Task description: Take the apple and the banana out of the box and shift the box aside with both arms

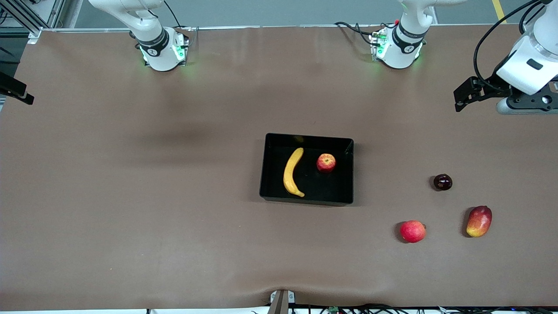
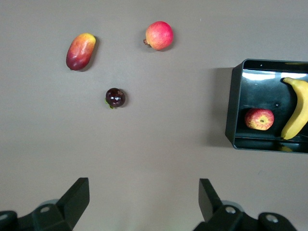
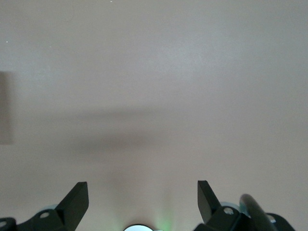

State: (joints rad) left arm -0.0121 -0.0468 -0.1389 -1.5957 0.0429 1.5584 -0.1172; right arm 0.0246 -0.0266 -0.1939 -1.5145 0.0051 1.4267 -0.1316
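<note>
The black box sits on the middle of the table. In it lie the yellow banana and, beside it toward the left arm's end, the small red apple. The left wrist view shows the same box, apple and banana. My left gripper is open and empty, held high over bare table at the left arm's end; its hand shows in the front view. My right gripper is open and empty over bare table by its base, its fingers showing at the edge of the front view.
Three loose fruits lie on the table toward the left arm's end: a dark round fruit, a red round fruit and a red-yellow mango. My right gripper juts in at the right arm's end.
</note>
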